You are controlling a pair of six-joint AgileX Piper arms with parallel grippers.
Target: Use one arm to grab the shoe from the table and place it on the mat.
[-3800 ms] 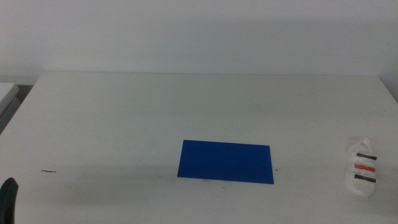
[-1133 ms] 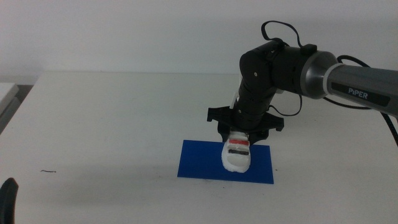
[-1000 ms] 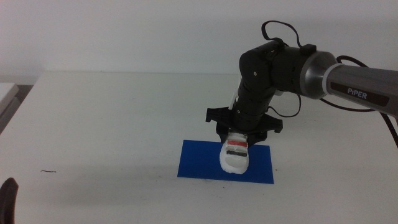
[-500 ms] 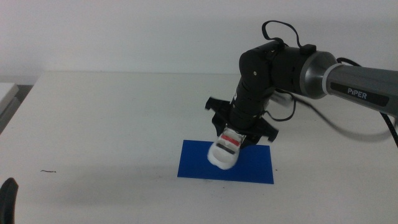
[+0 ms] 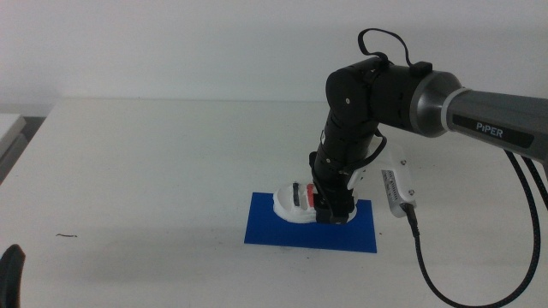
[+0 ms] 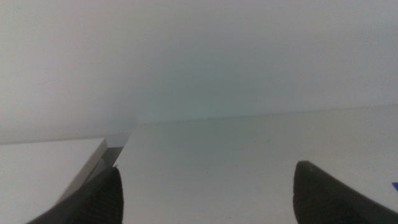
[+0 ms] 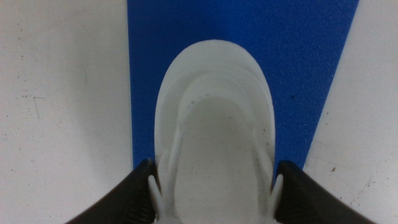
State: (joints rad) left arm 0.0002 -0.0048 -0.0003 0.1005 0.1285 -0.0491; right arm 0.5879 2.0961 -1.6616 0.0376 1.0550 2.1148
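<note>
The right gripper (image 5: pixel 332 210) pinched the shoe (image 5: pixel 299 202) by its sides, one dark jaw against each flank in the right wrist view, with the white sole (image 7: pixel 214 130) reaching out ahead of the jaws over the mat (image 7: pixel 298 68). From the middle view the shoe lay low on the blue mat (image 5: pixel 265 227), turned along the mat's length, directly beneath the arm (image 5: pixel 377 94); whether its sole was fully seated could not be told. Done well, the release called for easing the shoe down until it rested flat inside the mat's edges, then spreading the jaws and lifting straight up so neither jaw dragged it askew. The left gripper (image 6: pixel 205 193) waited well away near the table (image 5: pixel 128 171) edge, jaws spread and empty.
</note>
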